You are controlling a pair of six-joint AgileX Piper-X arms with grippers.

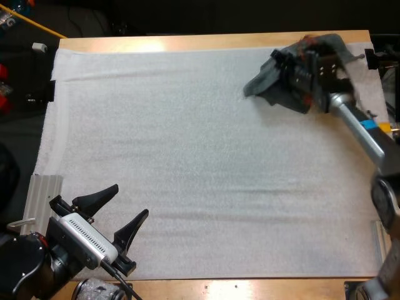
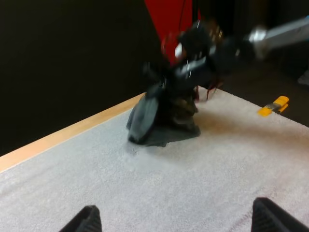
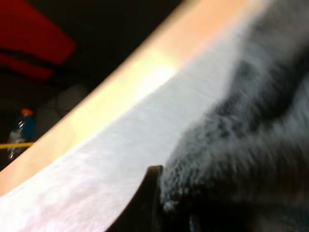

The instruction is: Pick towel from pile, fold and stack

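A crumpled dark grey-green towel (image 1: pixel 259 84) lies at the far right corner of the white mat (image 1: pixel 187 137). My right gripper (image 1: pixel 290 72) sits on top of it, shut on the cloth. From the left wrist view the towel (image 2: pixel 159 121) rises in a peak to the right gripper (image 2: pixel 193 53), its lower folds resting on the mat. The right wrist view has the towel (image 3: pixel 241 135) pressed against one black finger (image 3: pixel 145 198). My left gripper (image 1: pixel 131 200) stands open over the near left of the mat, far from the towel, its fingertips (image 2: pixel 87 220) wide apart with nothing between them.
The table's wooden far edge (image 1: pixel 187 42) runs just behind the towel. A ribbed grey plate (image 1: pixel 44 194) lies at the mat's left edge near my left arm. A yellow clamp (image 2: pixel 273 105) sits on the mat to the right of the towel.
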